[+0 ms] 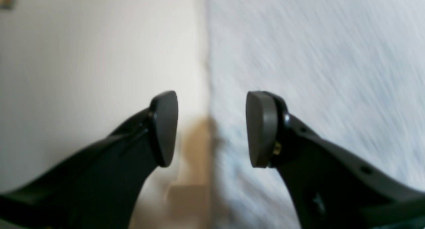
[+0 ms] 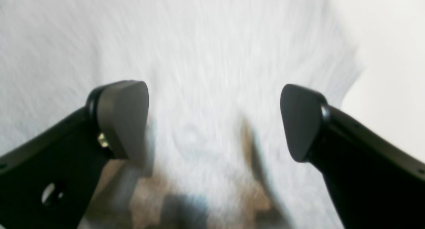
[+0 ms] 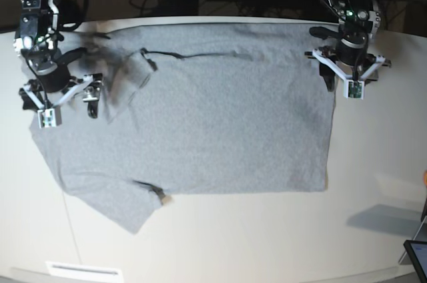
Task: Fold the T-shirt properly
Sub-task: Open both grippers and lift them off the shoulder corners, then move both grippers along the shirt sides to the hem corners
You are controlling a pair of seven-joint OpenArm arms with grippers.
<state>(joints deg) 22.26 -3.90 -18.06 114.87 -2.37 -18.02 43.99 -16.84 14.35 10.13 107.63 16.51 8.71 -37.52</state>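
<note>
Left gripper [image 1: 212, 129] gapes over the flat, plain-grey T-shirt [image 3: 220, 123].

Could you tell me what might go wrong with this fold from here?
The left end effector straddles the T-shirt hem edge; closing may catch only a sliver, which could slip. Near the open right end effector, one sleeve is already folded over, so lifting there could bunch it further.

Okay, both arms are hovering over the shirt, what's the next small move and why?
Probably lower both grippers onto the cloth and pinch. The left gripper hangs open right over the T-shirt's straight edge, and the right gripper hangs open above the shoulder corner by the collar. Neither holds fabric yet, and the shirt lies spread flat on the table, so a fold needs a grip first.
</note>
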